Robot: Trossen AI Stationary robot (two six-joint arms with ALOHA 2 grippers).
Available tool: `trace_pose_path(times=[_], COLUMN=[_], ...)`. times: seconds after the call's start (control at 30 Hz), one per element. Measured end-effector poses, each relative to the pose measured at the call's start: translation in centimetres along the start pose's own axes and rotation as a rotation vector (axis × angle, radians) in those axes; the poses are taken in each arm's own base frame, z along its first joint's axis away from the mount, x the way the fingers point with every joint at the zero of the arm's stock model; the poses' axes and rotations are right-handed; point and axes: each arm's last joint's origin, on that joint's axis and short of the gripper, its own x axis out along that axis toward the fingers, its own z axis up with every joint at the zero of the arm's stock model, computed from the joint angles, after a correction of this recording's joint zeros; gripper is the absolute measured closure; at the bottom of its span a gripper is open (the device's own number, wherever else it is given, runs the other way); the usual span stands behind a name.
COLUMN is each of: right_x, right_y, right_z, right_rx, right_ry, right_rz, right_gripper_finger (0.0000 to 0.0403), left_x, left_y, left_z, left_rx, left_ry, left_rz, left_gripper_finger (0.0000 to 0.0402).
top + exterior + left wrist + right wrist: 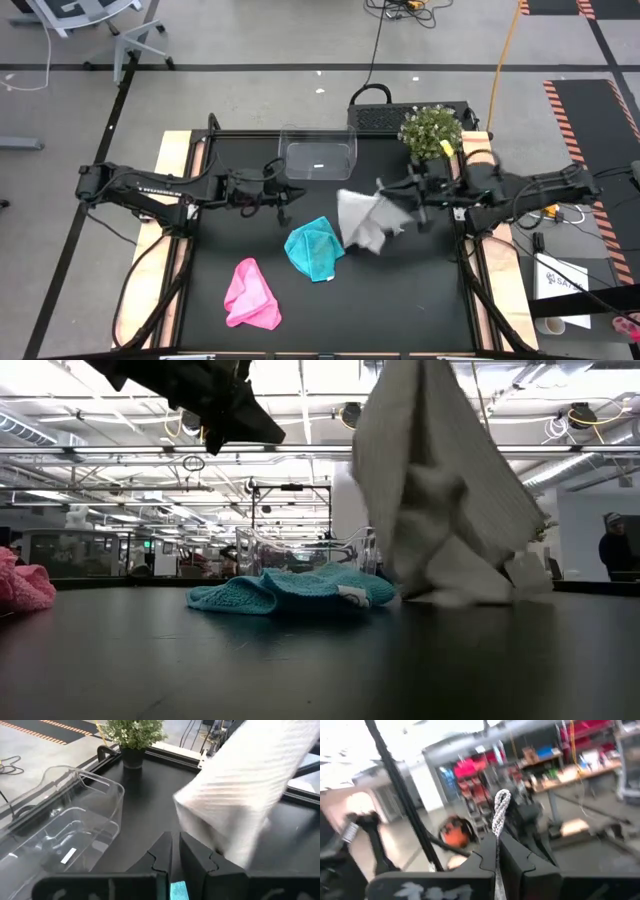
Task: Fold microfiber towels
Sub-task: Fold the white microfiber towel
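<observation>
The pale grey-white towel (362, 222) hangs over the middle right of the table with my right gripper (392, 198) shut on it. In the low view the grey-white towel (440, 490) drops from the picture's top to the table top. The teal towel (315, 248) lies crumpled beside it, and the pink towel (250, 293) lies crumpled near the front left. My left gripper (285, 202) hovers left of centre, above the table, shut and holding nothing. In its own wrist view my left gripper (175, 851) points toward the hanging towel (240, 790). My right gripper pinches a narrow bunch of the grey-white towel's upper part between its two fingers. A twisted tip of cloth (500, 807) sticks out past the fingertips. The fingers come about level from the table's right side. The towel hangs below them, slack, with its lower end (450, 595) at the table top.
A clear plastic tub (318, 155) stands at the table's far middle. A small potted plant (432, 130) stands at the far right corner. Bare black table (400, 300) lies toward the near right. A person (615, 550) stands in the room beyond.
</observation>
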Motion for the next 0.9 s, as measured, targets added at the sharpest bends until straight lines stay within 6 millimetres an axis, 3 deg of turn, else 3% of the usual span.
trace_pose_path(times=[0.13, 0.4, 0.63, 0.9], right_x=[-0.4, 0.7, 2.3, 2.2], right_y=[0.2, -1.2, -3.6, -3.6], right_z=[0.8, 0.2, -0.3, 0.0], right_rx=[-0.012, -0.124, -0.232, -0.243], right_ry=[-0.030, -0.012, -0.003, -0.025], right_rz=[0.006, -0.161, -0.335, -0.335], right_gripper_finger=[0.0403, 0.0403, 0.0403, 0.0403], left_x=[0.1, 0.1, 0.4, 1.5], left_y=[0.4, -0.3, -2.5, -3.6], left_z=[0.6, 0.9, -0.6, -2.6], left_rx=[-0.030, 0.014, 0.169, 0.171], left_ry=[-0.048, -0.101, -0.036, 0.093], left_rz=[0.009, -0.021, -0.091, -0.147], left_gripper_finger=[0.0366, 0.0366, 0.0366, 0.0366])
